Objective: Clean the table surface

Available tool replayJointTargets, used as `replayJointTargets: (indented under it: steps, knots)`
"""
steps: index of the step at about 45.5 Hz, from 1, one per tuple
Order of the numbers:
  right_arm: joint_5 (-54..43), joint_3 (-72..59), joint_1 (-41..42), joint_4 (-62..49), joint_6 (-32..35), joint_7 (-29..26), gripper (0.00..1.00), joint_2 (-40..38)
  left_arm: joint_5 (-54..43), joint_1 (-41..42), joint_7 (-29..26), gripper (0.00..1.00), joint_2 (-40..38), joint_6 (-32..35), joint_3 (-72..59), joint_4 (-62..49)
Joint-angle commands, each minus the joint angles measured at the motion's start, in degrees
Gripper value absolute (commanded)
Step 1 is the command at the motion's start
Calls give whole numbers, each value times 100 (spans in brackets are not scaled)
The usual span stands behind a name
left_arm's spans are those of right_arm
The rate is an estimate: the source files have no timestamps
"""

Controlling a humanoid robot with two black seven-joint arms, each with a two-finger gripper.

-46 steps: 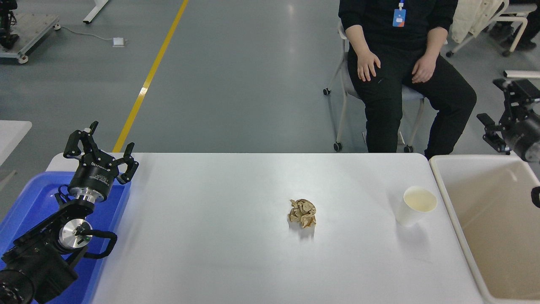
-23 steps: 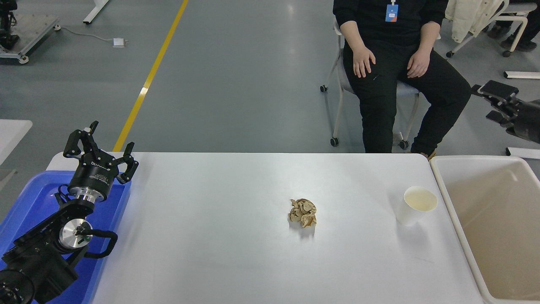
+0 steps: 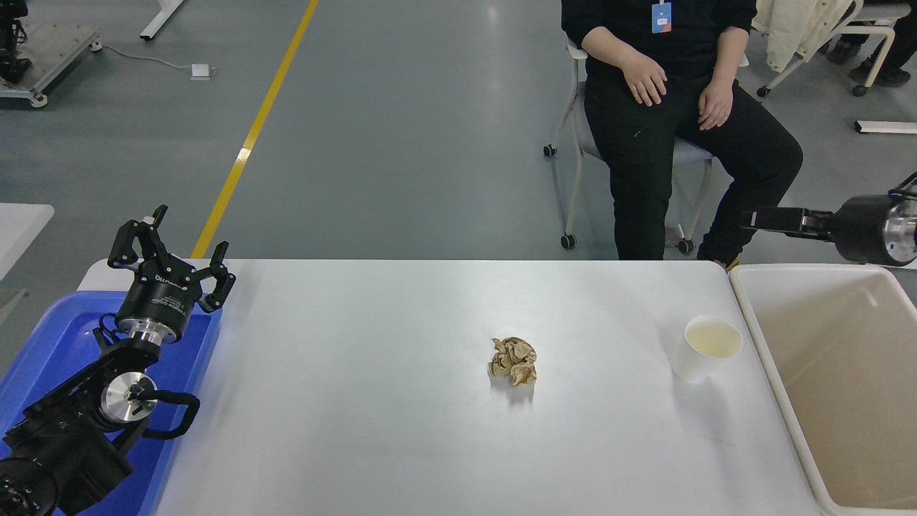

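Observation:
The white table surface carries a crumpled brown paper ball near its middle and an upright white paper cup near its right edge. My right gripper comes in from the right edge and points left. It hovers beyond the table's far right corner, well above and behind the cup, and holds nothing. It is seen edge-on. My left gripper is parked open and empty at the lower left.
A blue plastic tray lies under my left arm at the table's left end. A beige tub stands against the right end. A person in black sits on a wheeled chair beyond the far edge.
My right arm has swung from pointing up at the right edge to pointing left, level above the tub's far rim. The person has shifted a hand. Paper ball and cup are unmoved.

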Motion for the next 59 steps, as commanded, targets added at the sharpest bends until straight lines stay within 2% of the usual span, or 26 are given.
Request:
replayJointTargets:
  steps: [1, 10, 26, 36, 49, 59]
  knots:
    - [-502, -533, -31, 85, -407, 20, 99, 167, 0, 0, 0, 100, 4, 0, 0, 0]
    - [-519, -859, -479, -29, -838, 12, 99, 430, 0, 0, 0, 100, 4, 0, 0, 0]
    - [-519, -850, -919, -55, -961, 12, 99, 536, 0, 0, 0, 100, 4, 0, 0, 0]
    - [-519, -885, -1288, -222, -1989, 12, 99, 747, 0, 0, 0, 100, -4, 0, 0, 0]
    - [-476, -894, -1420, -336, -1990, 12, 97, 905, 0, 0, 0, 100, -4, 0, 0, 0]
    - [-440, -1105, -1455, -556, -1981, 12, 89, 940, 0, 0, 0, 100, -4, 0, 0, 0]
